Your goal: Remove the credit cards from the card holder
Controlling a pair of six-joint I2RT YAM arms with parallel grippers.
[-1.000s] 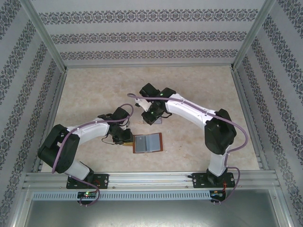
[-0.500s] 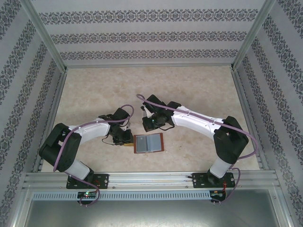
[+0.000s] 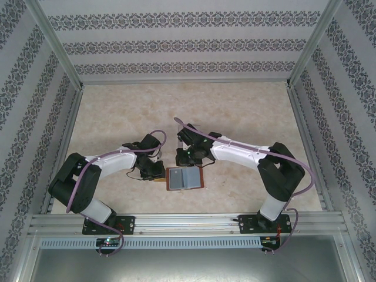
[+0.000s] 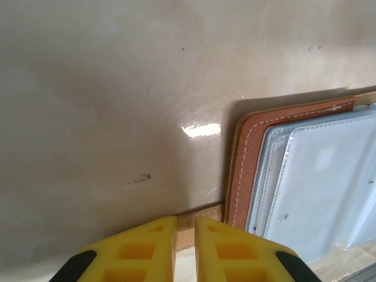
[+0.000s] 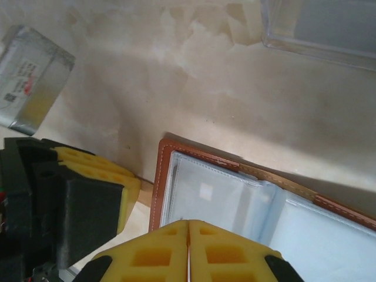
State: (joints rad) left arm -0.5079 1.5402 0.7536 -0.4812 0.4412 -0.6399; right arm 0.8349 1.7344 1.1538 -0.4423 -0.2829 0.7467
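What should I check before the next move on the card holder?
1. The card holder lies open on the table: ok.
2. The left pincer is clamped on the strap tab: ok.
3. The right pincer is above the pockets: ok.
4. The right pincer is open for a grasp: not ok, shut.
5. The pockets are emptied: cannot tell.
6. The clear box is apart from the card holder: ok.

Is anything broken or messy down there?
Nothing looks broken or spilled. The reddish-brown leather card holder lies open and flat on the beige table, and the left gripper pinches its little tan strap.
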